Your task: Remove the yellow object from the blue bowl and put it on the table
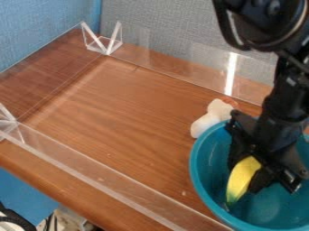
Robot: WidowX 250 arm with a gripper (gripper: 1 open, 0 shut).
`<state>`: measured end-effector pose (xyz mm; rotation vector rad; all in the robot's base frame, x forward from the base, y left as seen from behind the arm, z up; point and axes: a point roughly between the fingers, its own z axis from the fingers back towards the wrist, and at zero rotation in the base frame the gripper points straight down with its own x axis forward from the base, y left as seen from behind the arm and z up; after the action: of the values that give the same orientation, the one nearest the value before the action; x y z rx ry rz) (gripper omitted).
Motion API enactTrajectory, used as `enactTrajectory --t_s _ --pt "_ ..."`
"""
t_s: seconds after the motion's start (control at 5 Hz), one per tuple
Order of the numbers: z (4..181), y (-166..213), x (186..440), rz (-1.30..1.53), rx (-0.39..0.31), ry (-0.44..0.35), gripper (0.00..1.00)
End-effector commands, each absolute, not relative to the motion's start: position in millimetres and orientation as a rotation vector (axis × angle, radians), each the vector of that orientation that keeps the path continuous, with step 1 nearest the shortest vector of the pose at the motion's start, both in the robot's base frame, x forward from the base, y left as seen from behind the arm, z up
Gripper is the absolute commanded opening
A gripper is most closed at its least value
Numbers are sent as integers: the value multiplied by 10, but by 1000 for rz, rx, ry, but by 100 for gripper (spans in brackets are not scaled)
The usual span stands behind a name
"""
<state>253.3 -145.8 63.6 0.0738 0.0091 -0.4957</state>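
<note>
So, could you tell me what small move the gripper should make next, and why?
Probably a straight lift, keeping the grip closed: the gripper appears shut on the yellow banana, which sits inside the blue bowl, so it likely needs to clear the rim before heading for the bare tabletop.

Bright, fairly even light falls on the brown wood-grain tabletop [115, 117], with a pale vertical glare streak by the grey textured wall [182, 32]. The black robot arm [268, 108] looks soft, perhaps from motion blur, and shade darkens the turquoise-blue plastic bowl's inside [272, 209].
</note>
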Motion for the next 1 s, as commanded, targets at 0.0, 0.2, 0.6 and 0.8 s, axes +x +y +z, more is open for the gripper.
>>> enactTrajectory --t_s 0.0,0.2,0.6,0.8 --pt "798 -1566 2518 -520 50 -70 0" --pt "782 -1598 2482 -530 48 -81 0" --pt "855 -1568 2448 -527 44 -128 0" --pt "863 -1574 2447 -528 41 -145 0"
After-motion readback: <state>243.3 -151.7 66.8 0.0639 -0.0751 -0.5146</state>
